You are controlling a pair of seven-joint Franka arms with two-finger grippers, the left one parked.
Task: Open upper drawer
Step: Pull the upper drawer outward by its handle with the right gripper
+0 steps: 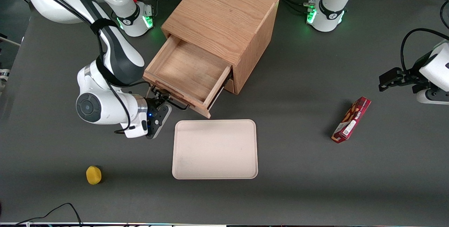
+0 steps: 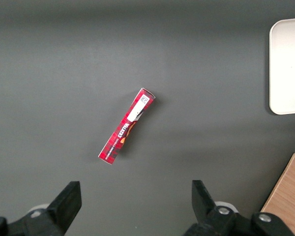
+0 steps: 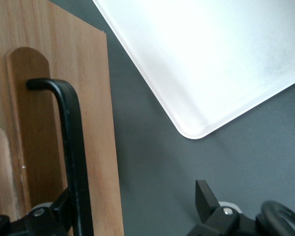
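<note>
The light oak cabinet (image 1: 221, 13) stands at the middle of the table. Its upper drawer (image 1: 165, 53) is pulled well out, and the wooden inside shows empty. Along the drawer front (image 3: 93, 98) runs the black bar handle (image 1: 177, 103) (image 3: 71, 128). My gripper (image 1: 159, 95) (image 3: 132, 196) is at the handle's end nearest the working arm, just in front of the drawer front. It is open: one finger (image 3: 59, 209) lies against the handle bar and the other finger (image 3: 204, 196) hangs well apart over the grey table.
A cream tray (image 1: 214, 149) (image 3: 211, 59) lies on the table just in front of the open drawer, close to my gripper. A red snack box (image 1: 351, 119) (image 2: 127, 126) lies toward the parked arm's end. A small yellow object (image 1: 93, 175) sits nearer the front camera.
</note>
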